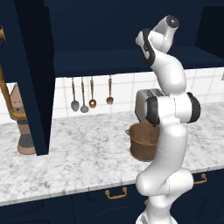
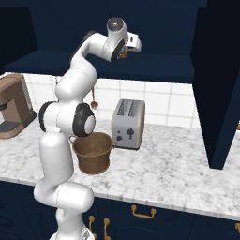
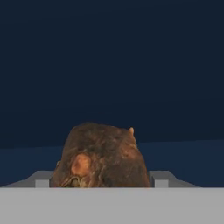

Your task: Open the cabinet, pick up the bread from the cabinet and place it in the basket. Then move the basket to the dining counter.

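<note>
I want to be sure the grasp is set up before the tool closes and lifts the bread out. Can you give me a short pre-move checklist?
1. Cabinet open, shelf reachable: ok.
2. Bread between the fingers of the tool, hand view: ok.
3. Fingers pressing on the bread: cannot tell, they flank it closely.
4. Basket upright on the worktop, mouth up: ok.
5. Basket has nothing in it: cannot tell, arm partly covers it.
6. Toaster beside the basket, apart from it: ok.

The white grey-veined marble desk carries a round brown woven basket just beside a silver two-slot toaster — a brown coffee machine stands well apart. A golden-brown chunky bread lump rests on the dark navy cabinet shelf.
</note>
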Tool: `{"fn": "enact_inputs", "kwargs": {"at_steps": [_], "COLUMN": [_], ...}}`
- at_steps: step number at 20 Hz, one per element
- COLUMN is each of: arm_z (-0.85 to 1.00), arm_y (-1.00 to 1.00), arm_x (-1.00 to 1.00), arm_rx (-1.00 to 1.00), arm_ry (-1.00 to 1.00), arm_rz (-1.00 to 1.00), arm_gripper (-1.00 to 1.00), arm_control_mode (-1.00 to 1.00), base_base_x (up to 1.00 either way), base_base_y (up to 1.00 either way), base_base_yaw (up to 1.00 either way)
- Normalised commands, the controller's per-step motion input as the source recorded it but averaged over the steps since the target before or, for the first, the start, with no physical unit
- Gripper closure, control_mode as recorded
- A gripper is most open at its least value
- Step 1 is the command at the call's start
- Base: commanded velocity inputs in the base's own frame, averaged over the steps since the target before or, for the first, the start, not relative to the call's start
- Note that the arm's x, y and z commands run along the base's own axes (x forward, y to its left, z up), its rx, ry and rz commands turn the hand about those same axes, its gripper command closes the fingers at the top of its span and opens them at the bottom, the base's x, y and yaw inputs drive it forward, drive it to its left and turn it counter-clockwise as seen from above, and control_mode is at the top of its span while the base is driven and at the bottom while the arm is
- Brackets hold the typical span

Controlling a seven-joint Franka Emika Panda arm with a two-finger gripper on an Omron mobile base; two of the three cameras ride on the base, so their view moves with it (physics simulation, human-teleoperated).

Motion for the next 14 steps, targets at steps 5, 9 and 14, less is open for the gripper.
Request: {"fn": "enact_inputs", "kwargs": {"at_steps": [5,9,14], "arm_z": [-0.02,-0.05,-0.02], "arm_y": [0.0,0.0,-0.03], "arm_x": [-0.06,-0.48,-0.75], "arm_rx": [0.0,0.0,0.0], "arm_ry": [-0.04,-0.24,-0.2], "arm_rz": [0.0,-0.01,-0.04], "arm_gripper": [1.0,1.0,1.0], "arm_control_mode": [-1.0,-1.0,-1.0], "base_base_x": [0.0,0.0,0.0], "base_base_y": [0.0,0.0,0.0], "base_base_yaw": [0.0,0.0,0.0]}}
